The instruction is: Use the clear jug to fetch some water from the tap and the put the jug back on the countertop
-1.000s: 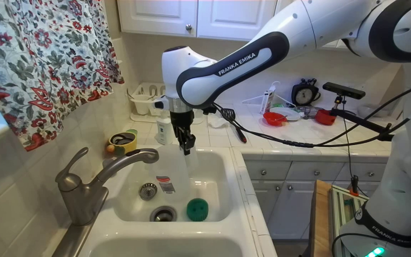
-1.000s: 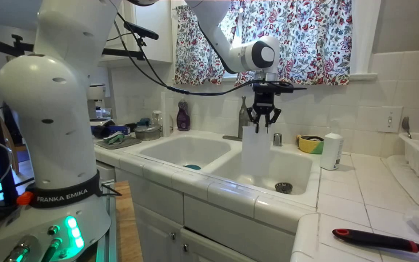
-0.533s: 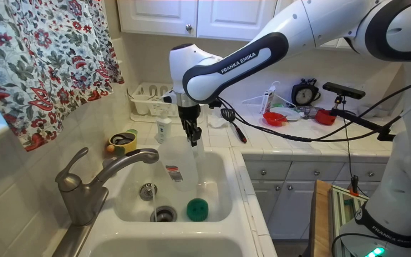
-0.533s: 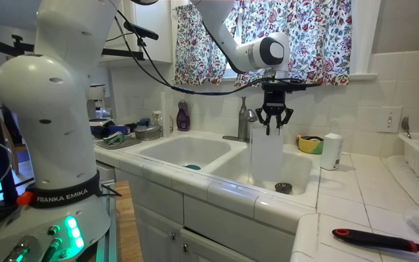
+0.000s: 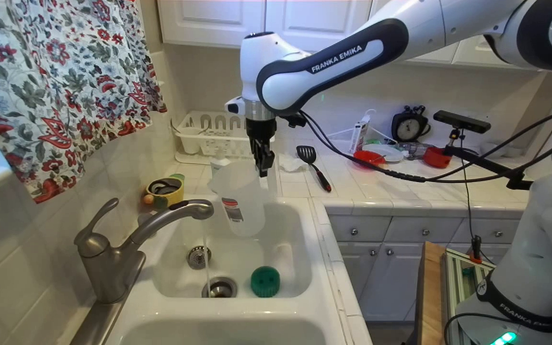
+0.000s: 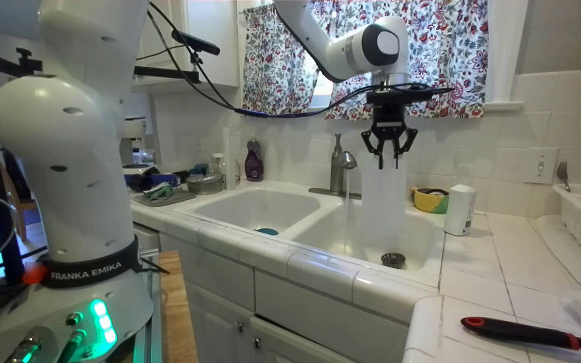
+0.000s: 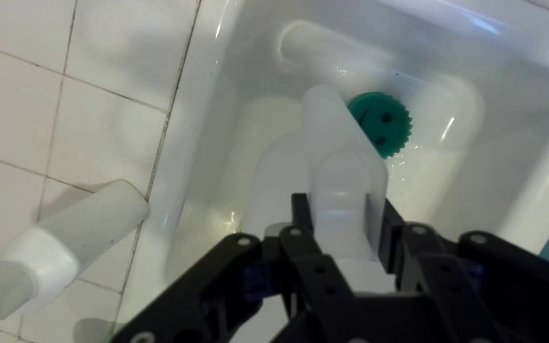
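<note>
My gripper is shut on the handle of the clear jug. In the wrist view the fingers press on both sides of the jug's handle. The jug hangs roughly upright above the sink basin, also seen in an exterior view. I cannot tell the water level inside. The tap stands beside the jug, and a thin water stream falls from its spout into the sink, clear of the jug. The white tiled countertop lies beyond the sink's rim.
The sink rim is below the jug. A white bottle and yellow bowl stand near the sink. A dish rack and spatula lie on the counter. A green scrubber is in the basin.
My gripper has lifted the jug up and away from the tap, toward the rack side. The water stream from the spout has come into view beside the jug.
</note>
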You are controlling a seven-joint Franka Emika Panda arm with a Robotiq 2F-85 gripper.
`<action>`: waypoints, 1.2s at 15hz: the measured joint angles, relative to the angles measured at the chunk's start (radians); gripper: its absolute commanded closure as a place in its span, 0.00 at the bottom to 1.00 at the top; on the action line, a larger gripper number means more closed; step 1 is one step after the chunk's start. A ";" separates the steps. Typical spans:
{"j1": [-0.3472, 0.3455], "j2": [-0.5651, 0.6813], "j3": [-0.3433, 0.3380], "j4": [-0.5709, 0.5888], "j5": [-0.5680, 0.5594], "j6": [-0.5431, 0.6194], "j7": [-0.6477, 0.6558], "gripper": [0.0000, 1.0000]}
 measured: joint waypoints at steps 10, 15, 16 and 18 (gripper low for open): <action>-0.114 -0.211 -0.117 -0.129 0.095 0.040 0.158 0.91; -0.156 -0.247 -0.190 -0.205 0.095 0.134 0.313 0.91; -0.163 -0.247 -0.202 -0.217 0.095 0.155 0.348 0.91; -0.178 -0.246 -0.223 -0.240 0.100 0.192 0.411 0.91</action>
